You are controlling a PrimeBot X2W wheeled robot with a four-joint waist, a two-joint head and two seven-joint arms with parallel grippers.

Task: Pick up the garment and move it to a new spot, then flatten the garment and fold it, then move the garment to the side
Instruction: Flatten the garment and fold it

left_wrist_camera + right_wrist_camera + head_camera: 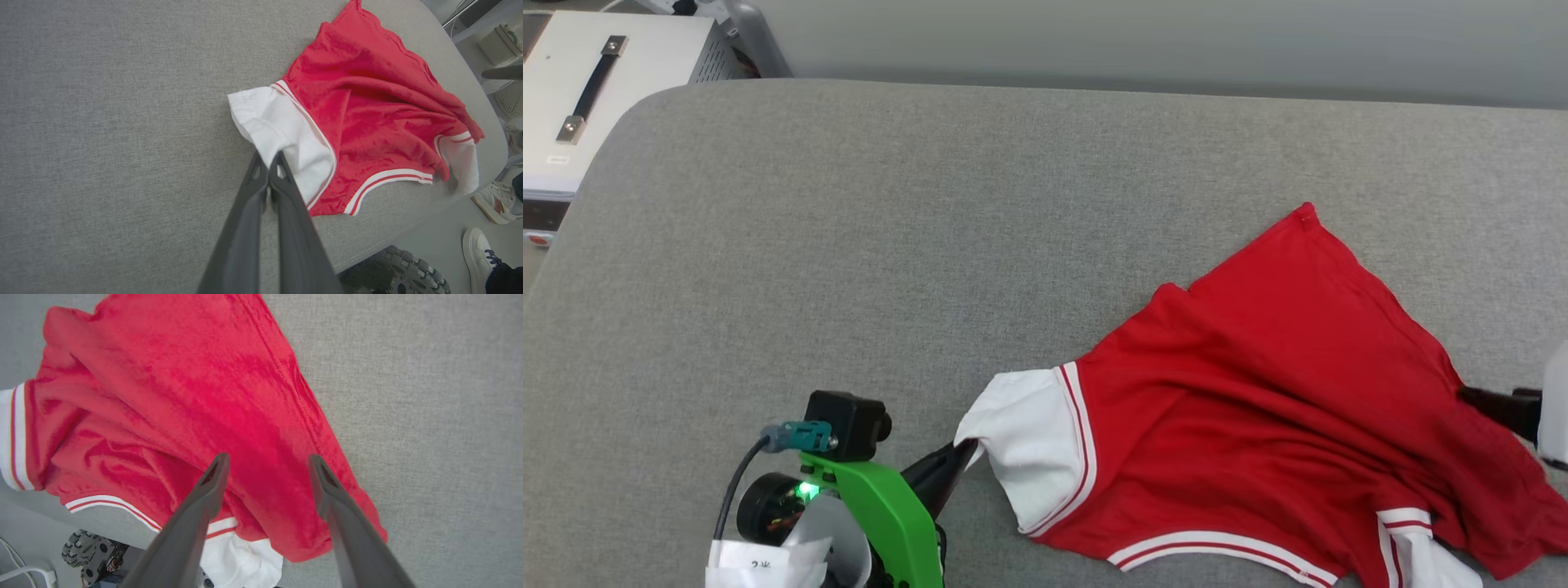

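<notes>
left gripper (269, 157): jaws pressed together on the edge of the white sleeve (282, 122), with a pinch of thin cloth between the tips. it sits at the lower left of the head view.
why held there: as i judge it, a sleeve edge is a firm handle for drawing the shirt out flat toward the left of the frame.
right gripper (267, 457): jaws spread wide with nothing gripped, poised over the red cloth near its side edge. i cannot tell whether the tips touch the fabric.
why placed there: probably ready to take the opposite side, so both arms can stretch the shirt between them.
garment (1258, 392): a red jersey, rumpled, at the lower right of the head view. a plain red face is up and no print shows. one hem corner points to the upper right, and striped trim runs along its lower edge. the second white sleeve (1429, 555) lies half under a red fold at the bottom right.
task stage: flattening looks unfinished, since creases and an overlapped fold remain. no fold has been made.
worktop (849, 245): grey woven cover with rounded corners. the jersey lies close to the lower right edge.
room: a pale wall (1176, 41) runs along the top of the head view, with a white case (596, 98) with a black handle at the upper left. at the lower right of the left wrist view are a ridged wheel (408, 269) and a person's white sneakers (478, 249) on a pale floor.
</notes>
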